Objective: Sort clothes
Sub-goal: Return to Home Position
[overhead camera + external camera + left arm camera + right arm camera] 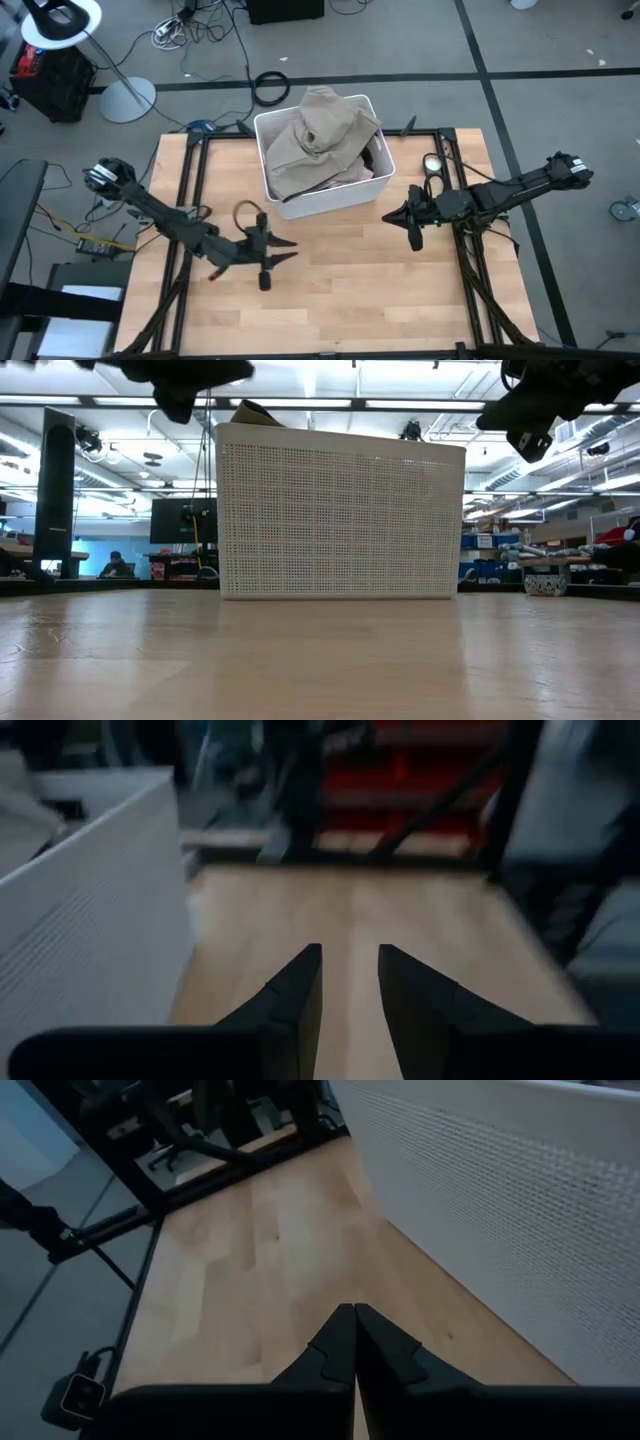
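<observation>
A large beige garment (325,135) lies heaped in the white bin (330,200) at the table's far middle and rises above its rim (255,412). A bit of dark cloth (372,158) shows under it at the bin's right side. A pale pinkish cloth also shows under it, at the bin's near right. My left gripper (293,250) hovers over bare wood, nearer than the bin's left corner. It points toward the table's right, and its fingers (350,952) are open with nothing between them. My right gripper (390,215) hovers to the right of the bin, points left and is shut (355,1312) on nothing.
Black frame rails (190,200) run along the table's left and right sides (455,180). A small round device (432,163) sits by the right rail. The bin's perforated wall (340,520) stands across the table's far half. Bare wood (340,300) lies in the near half.
</observation>
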Robot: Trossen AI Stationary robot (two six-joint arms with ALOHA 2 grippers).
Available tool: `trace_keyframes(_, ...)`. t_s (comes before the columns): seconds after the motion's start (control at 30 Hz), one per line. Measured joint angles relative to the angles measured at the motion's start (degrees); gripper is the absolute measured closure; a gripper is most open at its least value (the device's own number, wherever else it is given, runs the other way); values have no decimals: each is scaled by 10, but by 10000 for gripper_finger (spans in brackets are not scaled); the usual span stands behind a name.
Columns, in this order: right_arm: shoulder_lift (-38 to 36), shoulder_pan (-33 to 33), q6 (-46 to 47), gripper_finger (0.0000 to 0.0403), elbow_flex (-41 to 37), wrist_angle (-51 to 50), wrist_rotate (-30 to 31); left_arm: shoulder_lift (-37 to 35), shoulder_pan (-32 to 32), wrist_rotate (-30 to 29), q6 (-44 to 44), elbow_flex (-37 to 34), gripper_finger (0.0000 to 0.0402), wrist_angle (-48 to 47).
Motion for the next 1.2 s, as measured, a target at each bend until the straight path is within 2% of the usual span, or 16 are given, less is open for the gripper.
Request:
trace_keyframes(0.07,0,0,0,398,0,2,0,-19,0,12,15,-52,296,91)
trace_keyframes(0.17,0,0,-3,398,0,2,0,-56,0,18,25,-120,296,172)
trace_keyframes(0.43,0,-1,-14,398,0,0,0,-202,29,71,-11,-237,296,179)
trace_keyframes(0.73,0,-1,-13,398,0,2,5,-383,59,92,-20,-251,296,-64)
trace_keyframes(0.93,0,-1,-13,396,0,13,13,-535,59,93,11,-251,296,-179)
trace_keyframes(1.1,0,-1,-13,395,0,15,35,-654,59,114,-4,-251,296,-305)
trace_keyframes(1.2,0,-1,-13,397,0,15,37,-704,58,124,-13,-251,296,-350)
